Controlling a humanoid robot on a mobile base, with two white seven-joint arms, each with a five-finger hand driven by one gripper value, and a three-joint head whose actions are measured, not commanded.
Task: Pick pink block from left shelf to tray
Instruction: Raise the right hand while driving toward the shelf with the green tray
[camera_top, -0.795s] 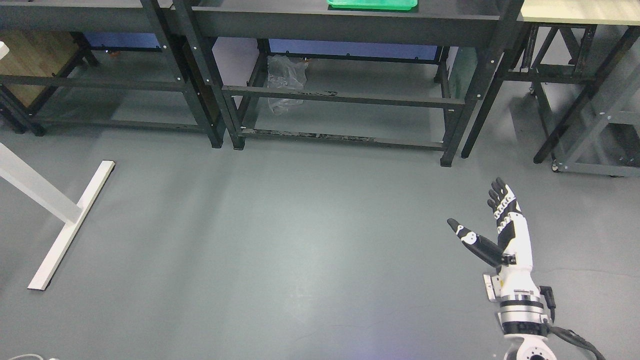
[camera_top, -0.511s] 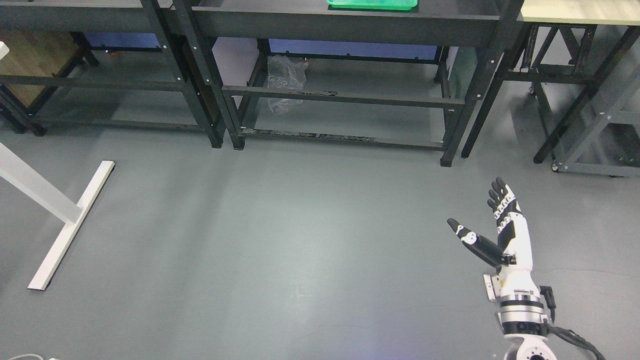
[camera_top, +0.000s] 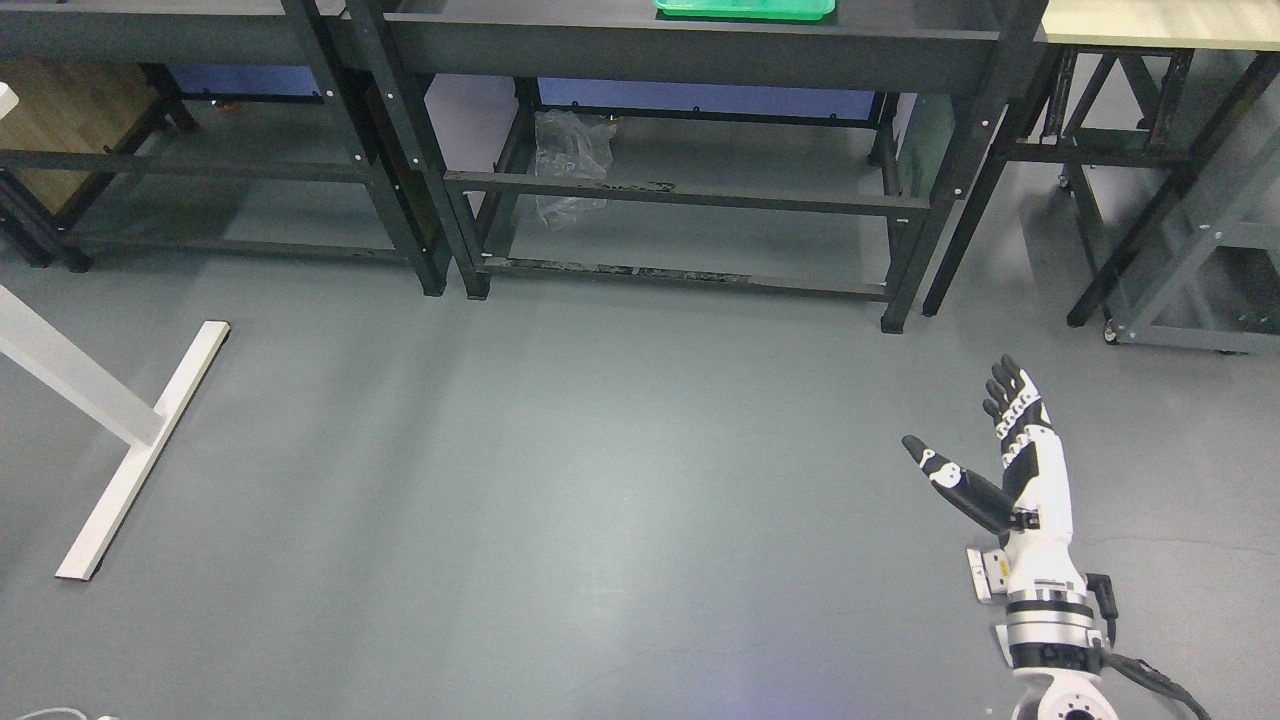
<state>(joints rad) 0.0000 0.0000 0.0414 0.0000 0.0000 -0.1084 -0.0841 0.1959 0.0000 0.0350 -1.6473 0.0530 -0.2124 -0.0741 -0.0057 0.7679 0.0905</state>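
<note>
Grey workshop floor (camera_top: 620, 480) fills most of the head view, with dark metal shelving across the top edge: a left shelf (camera_top: 200, 170) unit and a middle shelf (camera_top: 690, 190) unit beside it. Green tray (camera_top: 744, 8) sits on the top board of the middle unit, only its near rim showing. Crumpled clear plastic bag (camera_top: 570, 165) lies on the lower level under it. White stand foot (camera_top: 140, 450) at left, another frame on castors at far right.

Pink block — not visible anywhere; the left shelf levels that show look bare, so it is likely on a board above the picture's top edge.

Right hand (camera_top: 1000, 470) hangs over bare floor at lower right, well apart from both shelves, fingers (camera_top: 1010, 395) straight and together, thumb splayed out to the left — fully open, holding nothing. Left arm not in view.

Handling, as a guess from the task wording alone: a block should be light, rigid, not fragile, possibly smooth-sided. Best hold is thumb against fingers across two opposite flat faces, near mid-height. Can't confirm size or orientation until it's in sight
</note>
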